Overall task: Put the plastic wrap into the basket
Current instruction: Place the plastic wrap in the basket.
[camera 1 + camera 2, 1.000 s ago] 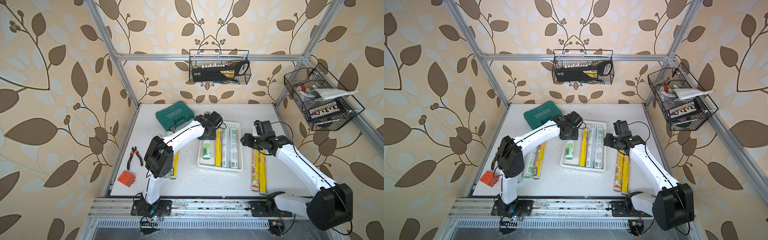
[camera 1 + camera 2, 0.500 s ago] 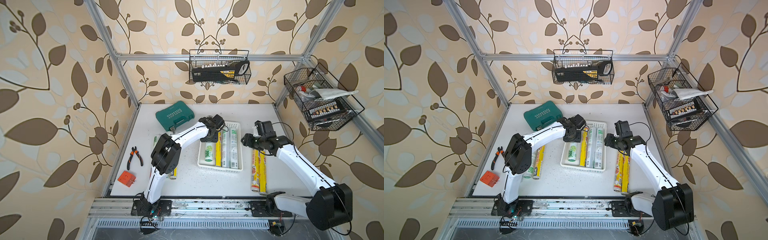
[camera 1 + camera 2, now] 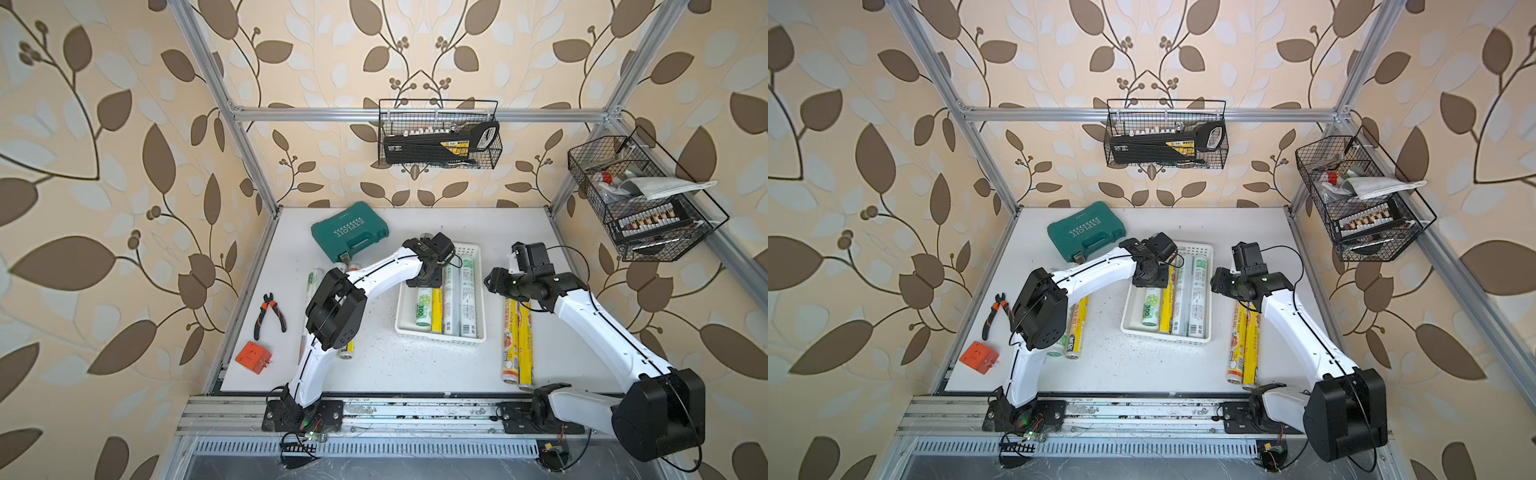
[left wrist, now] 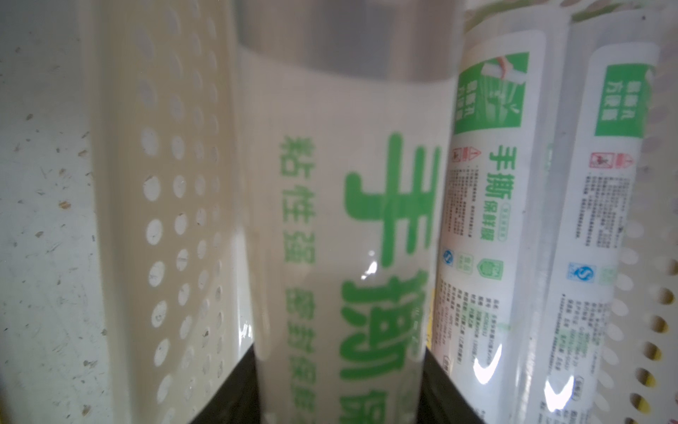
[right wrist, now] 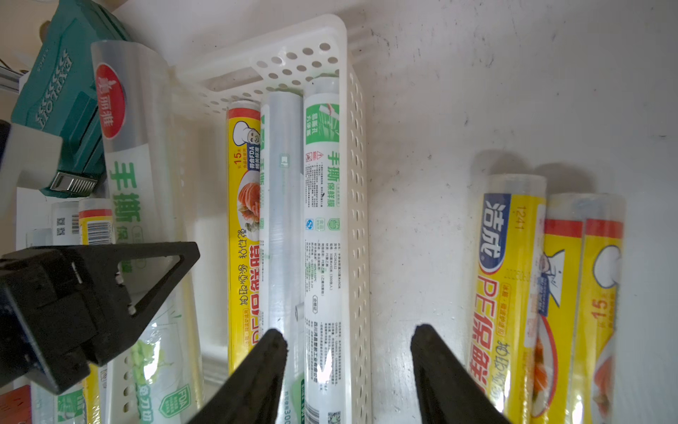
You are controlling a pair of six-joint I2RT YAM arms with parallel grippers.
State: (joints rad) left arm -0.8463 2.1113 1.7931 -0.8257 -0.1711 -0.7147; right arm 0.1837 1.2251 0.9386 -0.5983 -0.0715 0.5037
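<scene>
1. Top views first: in both top views the basket (image 3: pixel 468 250) (image 3: pixel 1167 337) sits mid-table between my two arms. The left gripper (image 3: pixel 424 283) is down over its far end, on the left arm's side. A green-print roll (image 3: pixel 424 309) pokes out from under it, lying along that wall
2. Same views: next to it in the basket I count a yellow roll (image 3: pixel 436 309) and two silvery rolls (image 3: pixel 451 299). A yellow pair (image 3: pixel 517 340) lies on the table just beside the basket, on the right arm's side. The right gripper (image 3: pixel 492 282) hovers near the pair's far end, and more rolls (image 3: pixel 1077 328) lie under the left arm
3. Left wrist: black fingers (image 4: pixel 227 396) pinch the green-print roll (image 4: pixel 348 220) from both sides, so that's a proper grip. The perforated basket wall (image 4: pixel 176 220) runs right alongside it
4. Right wrist: my right jaws are wide apart with nothing between them, parked above the basket's wall (image 5: pixel 357 220). Can't tell if the gripped roll's far end (image 5: pixel 135 147) is inside the rim or over it
</scene>
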